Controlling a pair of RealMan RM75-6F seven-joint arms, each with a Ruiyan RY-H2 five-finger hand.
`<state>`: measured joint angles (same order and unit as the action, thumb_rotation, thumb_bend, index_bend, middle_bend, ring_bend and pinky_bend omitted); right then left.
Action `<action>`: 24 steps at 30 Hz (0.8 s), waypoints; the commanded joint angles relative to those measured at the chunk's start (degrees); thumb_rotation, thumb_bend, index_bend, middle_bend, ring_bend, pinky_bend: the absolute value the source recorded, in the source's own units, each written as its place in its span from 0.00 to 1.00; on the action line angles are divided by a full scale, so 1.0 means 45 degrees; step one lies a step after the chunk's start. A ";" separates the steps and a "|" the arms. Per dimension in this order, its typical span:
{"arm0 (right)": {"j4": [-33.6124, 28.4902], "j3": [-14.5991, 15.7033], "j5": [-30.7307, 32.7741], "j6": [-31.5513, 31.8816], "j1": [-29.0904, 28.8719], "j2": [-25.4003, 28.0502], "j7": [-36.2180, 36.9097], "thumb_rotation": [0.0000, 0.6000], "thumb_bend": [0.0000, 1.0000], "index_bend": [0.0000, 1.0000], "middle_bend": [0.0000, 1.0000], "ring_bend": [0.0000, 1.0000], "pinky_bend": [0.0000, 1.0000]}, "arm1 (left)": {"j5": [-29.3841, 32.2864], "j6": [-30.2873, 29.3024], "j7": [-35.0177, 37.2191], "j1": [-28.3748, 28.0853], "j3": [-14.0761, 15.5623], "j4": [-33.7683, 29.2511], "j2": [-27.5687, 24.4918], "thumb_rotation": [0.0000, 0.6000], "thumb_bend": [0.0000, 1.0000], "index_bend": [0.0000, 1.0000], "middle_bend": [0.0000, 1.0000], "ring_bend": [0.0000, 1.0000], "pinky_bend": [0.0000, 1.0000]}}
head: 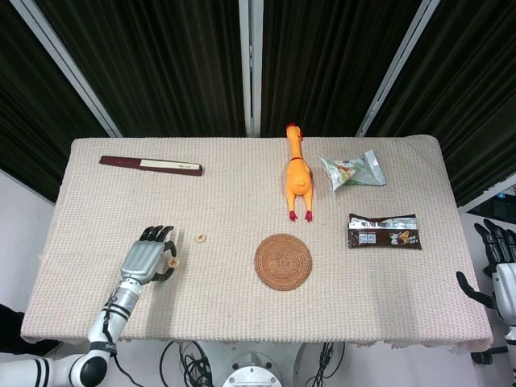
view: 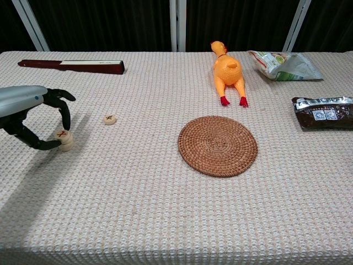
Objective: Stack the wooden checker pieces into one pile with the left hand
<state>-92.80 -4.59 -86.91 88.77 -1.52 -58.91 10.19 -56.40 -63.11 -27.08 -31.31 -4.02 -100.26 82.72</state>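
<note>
My table (head: 242, 314) is covered in a beige woven cloth, seen from above and from my chest. Far left lies a long dark red folded fan (head: 151, 165). At far centre lies a yellow rubber chicken (head: 297, 174), to its right a green-and-white snack bag (head: 352, 170), and nearer on the right a dark brown snack packet (head: 384, 231). A round woven coaster (head: 283, 261) sits near the middle.

My left hand (view: 33, 113) is at the near left, arched over the cloth, thumb and a fingertip pinching the top wooden checker piece (view: 63, 134) of a small pile (view: 65, 141). The pinch from both sides, I judge, keeps that piece square on the ones beneath while I seat it. The pile rests on the cloth just right of my palm.

One single checker piece (view: 110, 119) lies flat a little farther off and to the right, apart from the pile, not yet stacked.

My right hand (head: 501, 270) hangs off the table's right edge, fingers loosely spread, holding nothing, since this job belongs to my left.
</note>
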 commanded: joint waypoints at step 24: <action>-0.0018 -0.0019 0.0069 -0.0059 0.0007 0.0045 0.0065 1.00 0.26 0.00 0.00 0.00 0.00 | 0.2447 -0.0195 -0.2871 -0.2003 -0.1628 -0.0307 0.1273 1.00 0.28 0.38 0.05 0.00 0.00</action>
<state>-92.89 -4.66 -86.61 88.51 -1.49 -58.74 10.43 -50.11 -64.56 -36.34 -37.50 -9.44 -103.88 85.69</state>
